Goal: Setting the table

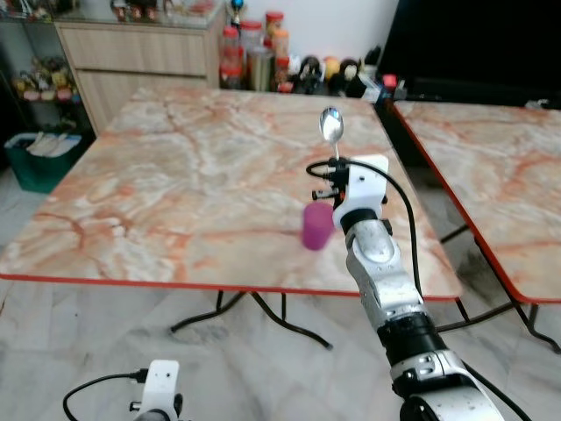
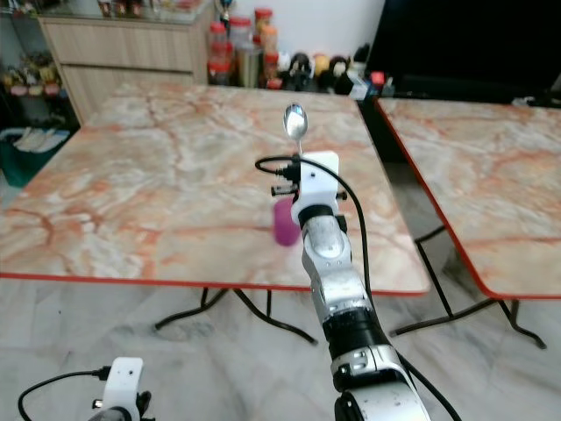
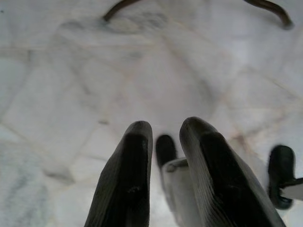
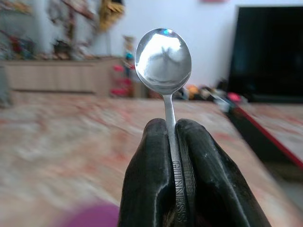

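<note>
Currently one metal spoon (image 4: pixel 164 64) clamped upright by right gripper (image 4: pixel 173 142), both black fingers closed on handle, round polished bowl raised above table (image 1: pixel 175 175). Handle embossed with lettering. One purple cup (image 1: pixel 317 226), cylindrical, seated on marbled orange-white table with red edging, just beside gripper wrist. Second matching table (image 1: pixel 491 167) located at right. Left gripper (image 3: pixel 165 137) held low over pale marble floor (image 3: pixel 94 71), fingers nearly together, nothing gripped.

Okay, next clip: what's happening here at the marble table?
The right gripper is shut on a metal spoon, holding it upright, bowl up, above the near side of the marble table. A purple cup stands on the table just beside the arm. The left gripper hangs idle low over the floor.
</note>
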Robot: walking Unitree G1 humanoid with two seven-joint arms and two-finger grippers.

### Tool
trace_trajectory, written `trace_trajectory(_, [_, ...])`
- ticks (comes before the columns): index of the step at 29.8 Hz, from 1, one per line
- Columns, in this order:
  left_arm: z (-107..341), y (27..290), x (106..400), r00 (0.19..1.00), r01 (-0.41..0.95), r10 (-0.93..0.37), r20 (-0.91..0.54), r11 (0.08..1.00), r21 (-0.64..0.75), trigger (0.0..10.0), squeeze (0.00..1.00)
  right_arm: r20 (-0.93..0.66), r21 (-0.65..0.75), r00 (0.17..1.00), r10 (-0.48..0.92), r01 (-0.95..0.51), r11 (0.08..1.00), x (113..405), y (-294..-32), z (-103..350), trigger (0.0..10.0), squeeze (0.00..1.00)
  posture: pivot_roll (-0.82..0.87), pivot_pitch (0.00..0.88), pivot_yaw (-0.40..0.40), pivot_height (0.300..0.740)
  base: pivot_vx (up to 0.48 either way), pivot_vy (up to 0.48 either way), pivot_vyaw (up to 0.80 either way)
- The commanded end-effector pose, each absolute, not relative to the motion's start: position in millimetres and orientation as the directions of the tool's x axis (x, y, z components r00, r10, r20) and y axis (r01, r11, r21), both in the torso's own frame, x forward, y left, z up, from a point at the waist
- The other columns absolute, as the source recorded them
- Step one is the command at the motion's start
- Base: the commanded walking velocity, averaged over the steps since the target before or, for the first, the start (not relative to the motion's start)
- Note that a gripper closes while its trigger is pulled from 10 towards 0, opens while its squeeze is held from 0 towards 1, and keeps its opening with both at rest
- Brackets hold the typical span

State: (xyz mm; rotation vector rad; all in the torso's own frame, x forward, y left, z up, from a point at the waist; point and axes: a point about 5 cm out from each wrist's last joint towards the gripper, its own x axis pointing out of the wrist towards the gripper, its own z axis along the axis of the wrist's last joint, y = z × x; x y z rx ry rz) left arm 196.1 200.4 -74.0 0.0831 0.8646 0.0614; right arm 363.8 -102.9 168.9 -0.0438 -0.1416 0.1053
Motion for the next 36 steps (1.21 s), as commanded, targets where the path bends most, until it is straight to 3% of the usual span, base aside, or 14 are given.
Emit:
trace_trajectory(1, [-76.4,192.3,194.1,0.642,-0.005,0.066,-0.764,0.997,0.082,10.0,0.00,0.128,-0.067,0.988,0.087,-0.079,0.995,363.1,-111.2,168.7,10.0,0.00,0.04,0.000,-0.036,0.740,0.000,-0.472,0.00])
trace_trajectory(36, [-78.0,191.0,191.1,0.638,-0.016,0.067,-0.767,0.997,0.073,10.0,0.00,0.040,-0.072,0.996,0.085,-0.082,0.994,348.3,-112.1,148.6,10.0,0.00,0.03,0.000,-0.039,0.740,0.000,-0.456,0.18])
